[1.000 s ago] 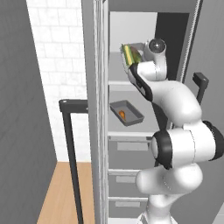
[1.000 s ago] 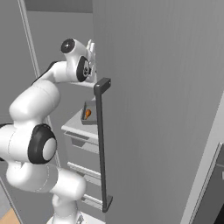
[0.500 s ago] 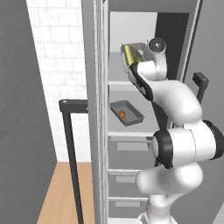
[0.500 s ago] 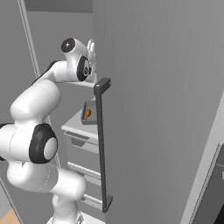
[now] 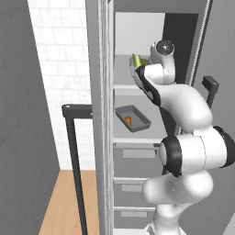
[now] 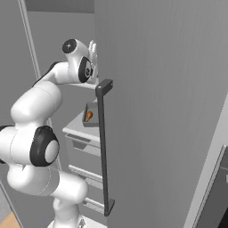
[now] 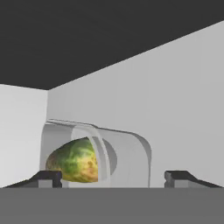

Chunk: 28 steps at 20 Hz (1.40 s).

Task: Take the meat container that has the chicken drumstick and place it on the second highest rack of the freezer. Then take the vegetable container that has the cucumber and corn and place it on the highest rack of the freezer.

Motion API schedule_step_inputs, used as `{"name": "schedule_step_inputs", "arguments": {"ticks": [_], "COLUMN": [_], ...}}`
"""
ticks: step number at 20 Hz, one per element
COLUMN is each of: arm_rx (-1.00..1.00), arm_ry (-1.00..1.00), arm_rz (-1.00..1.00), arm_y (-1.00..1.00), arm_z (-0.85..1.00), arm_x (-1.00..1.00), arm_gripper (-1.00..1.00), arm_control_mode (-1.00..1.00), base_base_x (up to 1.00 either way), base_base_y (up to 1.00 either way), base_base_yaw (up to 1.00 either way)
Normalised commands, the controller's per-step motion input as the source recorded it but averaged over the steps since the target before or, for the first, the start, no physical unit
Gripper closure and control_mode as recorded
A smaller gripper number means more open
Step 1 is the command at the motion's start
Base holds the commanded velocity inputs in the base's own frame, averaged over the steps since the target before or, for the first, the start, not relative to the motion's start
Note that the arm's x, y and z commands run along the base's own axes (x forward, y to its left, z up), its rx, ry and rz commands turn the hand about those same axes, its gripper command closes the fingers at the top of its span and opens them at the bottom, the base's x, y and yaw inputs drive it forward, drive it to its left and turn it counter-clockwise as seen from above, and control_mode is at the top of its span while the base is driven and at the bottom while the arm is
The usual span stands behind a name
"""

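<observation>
My gripper (image 7: 112,177) is spread wide, its tips well apart and gripping nothing. Between them, on the freezer's highest rack (image 5: 126,85), stands the vegetable container (image 7: 98,155), a pale curved-walled tub with something mottled green and yellow showing through its side; which way its long axis runs I cannot tell. From the left base camera that container (image 5: 139,61) peeks out beside my wrist. One rack down, the meat container (image 5: 132,117) lies with its length angled toward the shelf's front edge, drumstick (image 5: 128,120) inside. The right base camera catches that tray (image 6: 90,114) behind the door handle (image 6: 103,147).
</observation>
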Motion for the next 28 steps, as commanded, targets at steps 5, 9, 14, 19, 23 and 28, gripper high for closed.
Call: {"name": "schedule_step_inputs", "arguments": {"ticks": [5, 9, 14, 19, 23, 28], "arm_rx": [0.00, 0.00, 0.00, 0.00, 0.01, 0.02], "arm_ry": [-0.09, -0.17, -0.05, 0.00, 0.01, 0.09], "arm_rz": [0.01, 0.06, 0.05, 0.06, 0.00, 0.00], "arm_y": [-0.01, 0.00, 0.00, 0.00, 0.02, 0.00], "arm_z": [0.00, 0.10, 0.49, 0.36, 0.05, -0.04], "arm_x": [-0.44, -1.00, -1.00, -1.00, -1.00, -1.00], "arm_gripper": [-1.00, -1.00, -1.00, -1.00, -1.00, -1.00], "arm_control_mode": [-1.00, -1.00, -1.00, -1.00, -1.00, -1.00], "base_base_x": [0.00, 0.00, 0.00, 0.00, 0.00, 0.00], "base_base_y": [0.00, 0.00, 0.00, 0.00, 0.00, 0.00], "base_base_yaw": [0.00, 0.00, 0.00, 0.00, 0.00, 0.00]}}
